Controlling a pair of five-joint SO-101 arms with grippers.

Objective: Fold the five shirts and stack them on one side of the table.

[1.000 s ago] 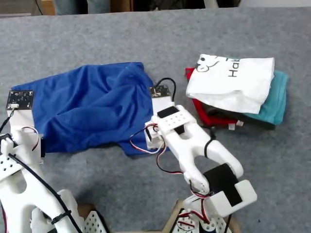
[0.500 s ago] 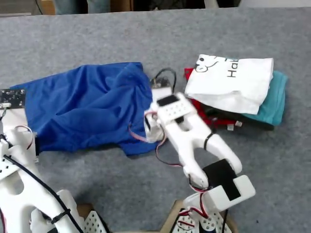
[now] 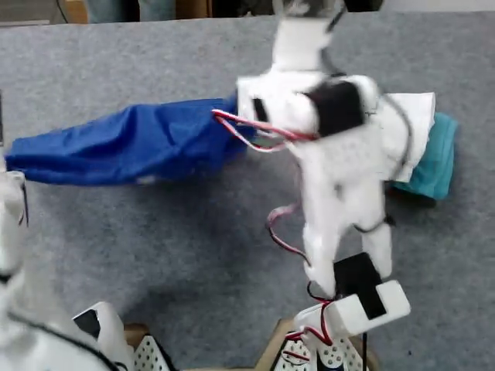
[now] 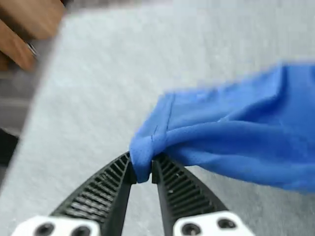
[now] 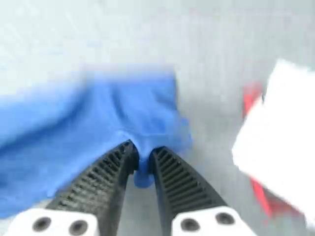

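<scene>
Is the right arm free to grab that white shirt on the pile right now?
Probably not yet: the right end effector is shut on the blue shirt, though the white shirt lies nearby.

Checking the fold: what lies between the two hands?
The blue shirt spans that stretch, one end pinched in the left hand, the other in the right hand; the high view shows it drawn out long.

Grey felt table (image 3: 155, 255), brown wood (image 4: 27, 19) beyond its edge
</scene>
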